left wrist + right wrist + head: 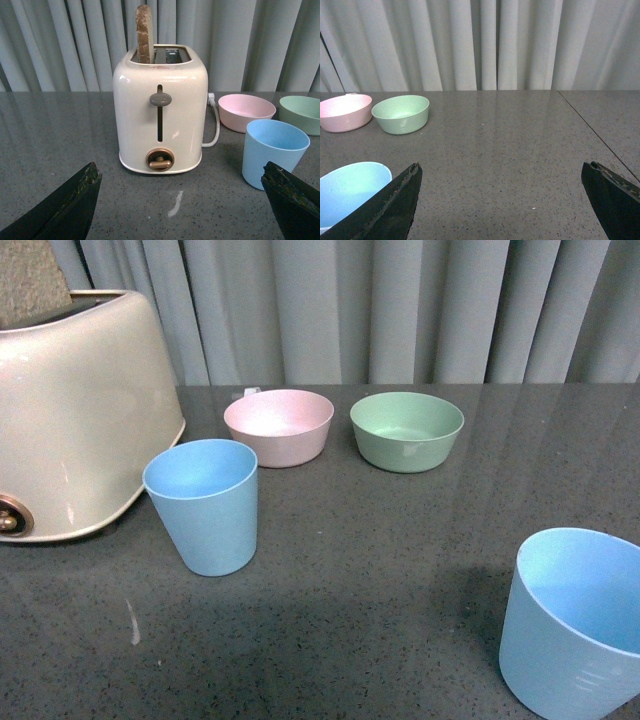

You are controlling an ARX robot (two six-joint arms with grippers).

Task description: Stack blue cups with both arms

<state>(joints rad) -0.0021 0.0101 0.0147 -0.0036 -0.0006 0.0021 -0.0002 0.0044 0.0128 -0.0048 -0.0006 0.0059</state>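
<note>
Neither arm appears in the front view, so each gripper can be judged only from its own wrist camera, where just two black finger ends show and the rest is cut off. The left gripper [180, 171] stands released, fingers spread wide with nothing between them; the right gripper [500, 170] is likewise spread wide and holds nothing. The first light blue tapered plastic cup [201, 506] stands upright on the dark grey speckled counter [380, 570], left of centre, just beside the cream two-slot toaster [70, 410], which is cut off by the frame edge in the front view. From the left wrist, this cup [272, 150] stands ahead of the gripper and outside the gap, on the bowls' side, its lower corner hidden behind one finger [292, 200]; the toaster [160, 115] faces the gap squarely, a brown slice of bread [145, 32] upright in one slot. The second light blue tapered plastic cup [575, 625] stands upright at the near right of the counter, well apart from the first, clipped by the frame edge. From the right wrist only part of its rim and inside [347, 192] shows, the rest hidden behind one finger [390, 210] or out of frame; it lies outside the gap. The round pink plastic bowl [278, 427] and round green plastic bowl [407, 430] sit side by side farther back, before grey curtains [400, 310].
</note>
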